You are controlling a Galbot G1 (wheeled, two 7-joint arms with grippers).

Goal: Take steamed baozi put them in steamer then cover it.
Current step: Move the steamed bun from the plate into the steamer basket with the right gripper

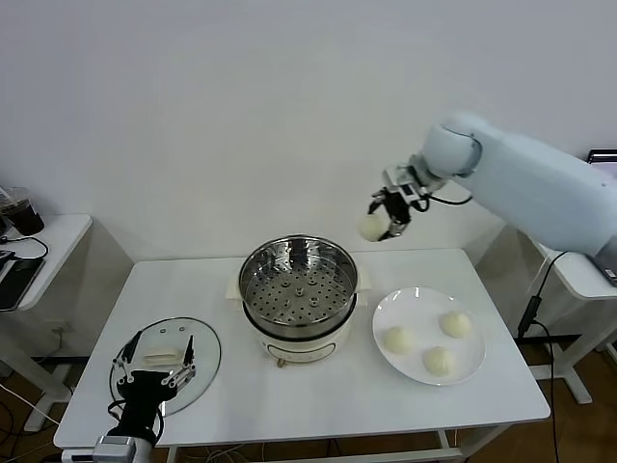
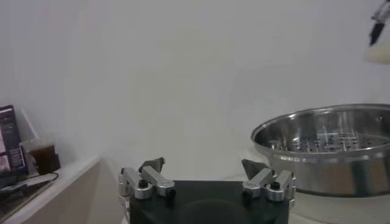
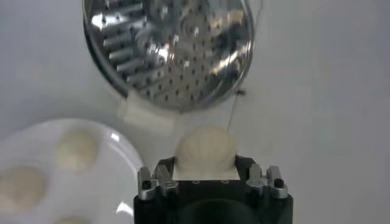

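Steamer [image 1: 299, 289]: mid-table, basket bare.
Plate [image 1: 472, 362]: 3 baozi [image 1: 440, 361].
Right gripper [image 1: 389, 218]: clamps 1 bun [image 1: 371, 227], raised beside steamer.
Left gripper [image 1: 154, 367]: spread wide over cover [image 1: 202, 352].

White bench [image 1: 318, 386]. Steamer [image 1: 299, 289]: shiny steel basket, bottom dotted with small perforations in clusters, on a cream-white base. Plate [image 1: 474, 359] plain white, three cream-white baozi on it [image 1: 439, 342]. Fourth baozi [image 1: 371, 227], pale cream, in the right tool [image 1: 390, 214], which is black with silver metal parts; right arm pale blue-white. Cover [image 1: 193, 371]: clear glass, metal rim, cream-white handle. Left tool [image 1: 154, 371] black with silver knuckles. Wall white. Dark brown drink in clear cup [image 1: 17, 210] on white side table.
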